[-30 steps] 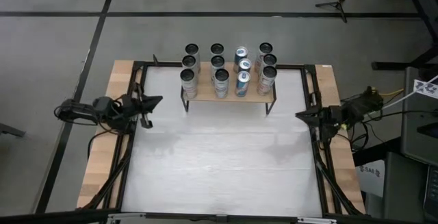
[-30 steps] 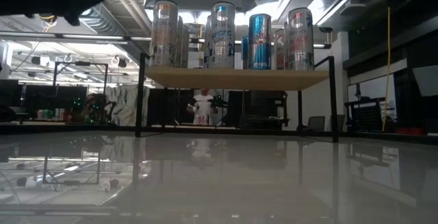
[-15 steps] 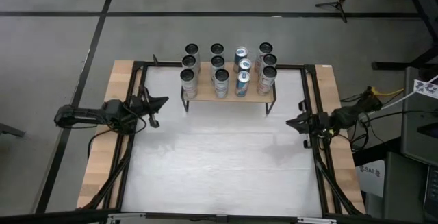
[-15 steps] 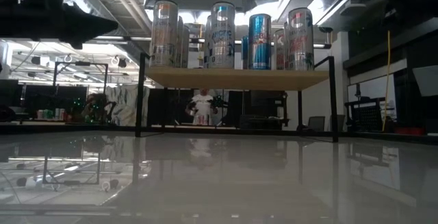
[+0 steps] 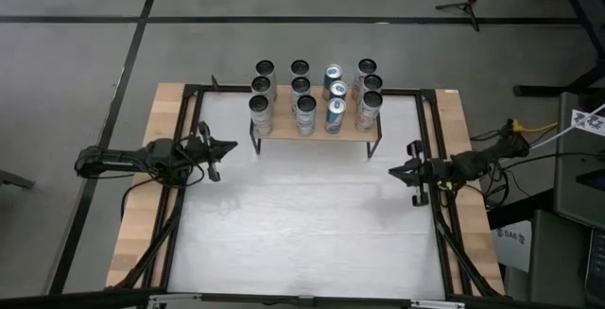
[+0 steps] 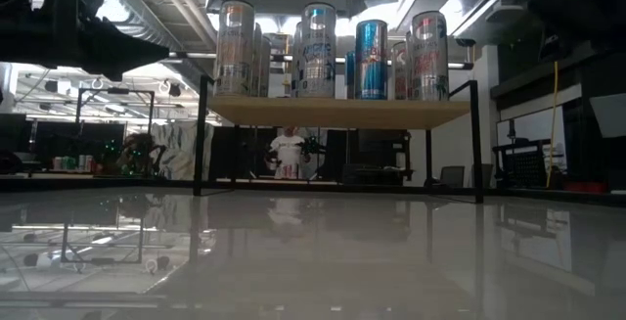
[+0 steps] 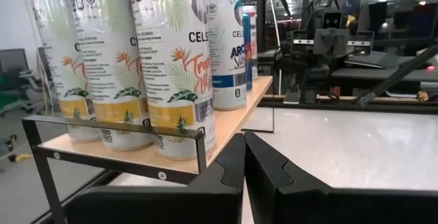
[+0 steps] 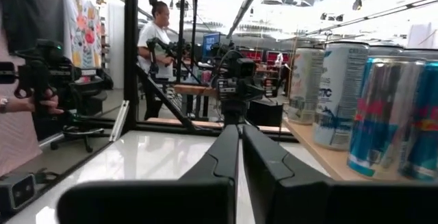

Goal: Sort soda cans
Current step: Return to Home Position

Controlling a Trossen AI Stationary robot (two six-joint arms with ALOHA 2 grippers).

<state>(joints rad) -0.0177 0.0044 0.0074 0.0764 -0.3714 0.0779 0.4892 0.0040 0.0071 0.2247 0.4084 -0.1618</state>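
Observation:
Several slim soda cans (image 5: 317,96) stand upright in rows on a small wooden shelf (image 5: 312,131) with black metal legs, at the far middle of the table. In the low view the cans (image 6: 318,51) rise above the shelf board (image 6: 333,112). Some are silver-white and a few blue (image 8: 383,114). My left gripper (image 5: 233,145) is shut at the table's left side, pointing level toward the shelf's left end (image 7: 123,148). My right gripper (image 5: 391,171) is shut at the right side, pointing left, near the shelf's right end. Neither holds anything.
Black frame rails (image 5: 189,158) run along the table's left and right sides. The white tabletop (image 5: 302,214) lies open in front of the shelf. People (image 8: 156,53) stand in the room beyond the table.
Both grippers have sunk toward the table and stayed shut. The left one has swung a little toward the near edge and now points level. The right one has come down and reached further toward the table's left and near side.

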